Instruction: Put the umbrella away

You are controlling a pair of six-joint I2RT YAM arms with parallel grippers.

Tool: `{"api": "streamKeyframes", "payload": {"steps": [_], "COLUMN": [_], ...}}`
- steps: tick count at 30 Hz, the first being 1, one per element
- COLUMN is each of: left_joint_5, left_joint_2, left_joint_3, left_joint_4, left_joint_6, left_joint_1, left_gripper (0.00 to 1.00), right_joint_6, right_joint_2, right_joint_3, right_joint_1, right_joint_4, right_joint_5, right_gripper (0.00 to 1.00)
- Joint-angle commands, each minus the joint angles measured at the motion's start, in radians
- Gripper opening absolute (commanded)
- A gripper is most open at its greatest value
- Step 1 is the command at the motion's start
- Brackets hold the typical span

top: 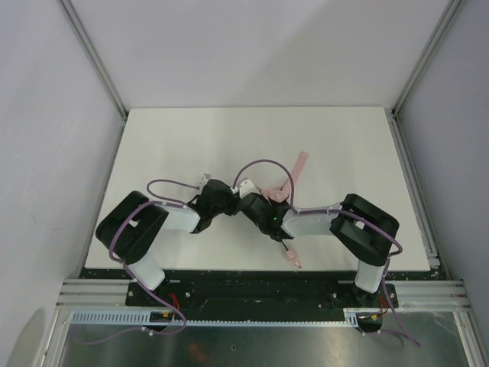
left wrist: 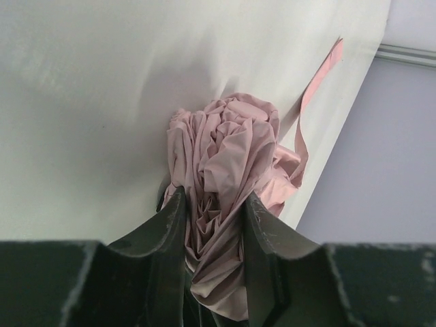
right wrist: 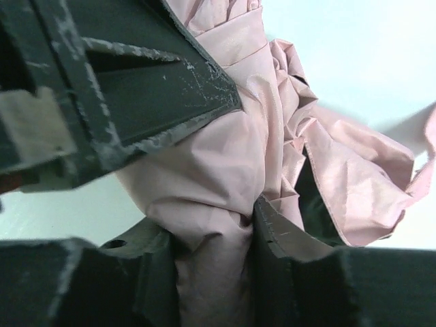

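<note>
From above, the two arms met near the middle of the white worktop [top: 191,138], with the left end effector [top: 228,200] and the right end effector [top: 256,208] close together over the umbrella [top: 275,193]. Only a small bunch of its pale pink fabric showed, just behind the right arm's wrist. A narrow pink strap [top: 299,164] ran from that bunch toward the back right. A thin black shaft [top: 284,246] came out from under the right arm toward the near edge of the worktop and ended in a small pink handle [top: 293,260]. In the left wrist view, the left end effector [left wrist: 212,231] was closed most of the way on the umbrella [left wrist: 225,150], its two dark fingers [left wrist: 170,225] pressing the crumpled pink fabric from either side. The fabric bulged into a rounded wad beyond the fingertips and rested on the worktop [left wrist: 82,102], and the strap [left wrist: 313,102] trailed away toward the worktop's far edge. In the right wrist view, the right end effector [right wrist: 211,252] was also narrowed around the umbrella [right wrist: 225,170], with folds of pink fabric filling the gap between its fingers [right wrist: 279,238] and touching both. The left end effector [right wrist: 136,88] showed at the upper left, lying against the same bundle just beside the right one, and looser folds spilled to the right over the worktop [right wrist: 354,61].
</note>
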State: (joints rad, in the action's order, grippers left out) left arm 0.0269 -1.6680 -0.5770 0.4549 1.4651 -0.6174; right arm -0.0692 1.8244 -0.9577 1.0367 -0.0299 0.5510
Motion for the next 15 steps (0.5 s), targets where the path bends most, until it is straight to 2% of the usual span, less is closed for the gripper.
{"api": "streamKeyframes", "payload": {"steps": [1, 3, 4, 6, 8, 12, 15], "left_joint_5": [0.01, -0.001, -0.003, -0.013, -0.038, -0.11, -0.142], "left_joint_2": [-0.007, 0.038, 0.069, 0.132, 0.181, 0.256, 0.305], "left_joint_3": [0.106, 0.135, 0.147, 0.17, 0.189, 0.224, 0.248], "left_joint_4": [-0.164, -0.129, -0.121, -0.111, -0.103, -0.094, -0.069], "left_joint_6": [-0.044, -0.048, -0.053, -0.064, -0.078, -0.09, -0.086], "left_joint_1": [0.022, 0.036, 0.044, 0.06, 0.08, 0.108, 0.112], "left_gripper": [0.03, 0.2, 0.32, 0.53, 0.69, 0.94, 0.99], "right_joint_6": [-0.021, 0.014, 0.025, 0.048, 0.061, 0.052, 0.032], "right_joint_2": [0.087, 0.066, 0.055, 0.04, 0.039, 0.077, 0.125], "right_joint_3": [0.125, 0.14, 0.145, 0.151, 0.15, 0.125, 0.101], "right_joint_1": [-0.074, -0.119, -0.152, -0.224, -0.28, -0.35, -0.369], "right_joint_4": [0.031, -0.008, -0.022, -0.043, -0.054, -0.052, -0.037], "right_joint_5": [-0.247, -0.366, -0.446, -0.642, -0.817, -1.089, -1.209], "right_gripper": [0.01, 0.0, 0.0, 0.0, 0.0, 0.0, 0.0]}}
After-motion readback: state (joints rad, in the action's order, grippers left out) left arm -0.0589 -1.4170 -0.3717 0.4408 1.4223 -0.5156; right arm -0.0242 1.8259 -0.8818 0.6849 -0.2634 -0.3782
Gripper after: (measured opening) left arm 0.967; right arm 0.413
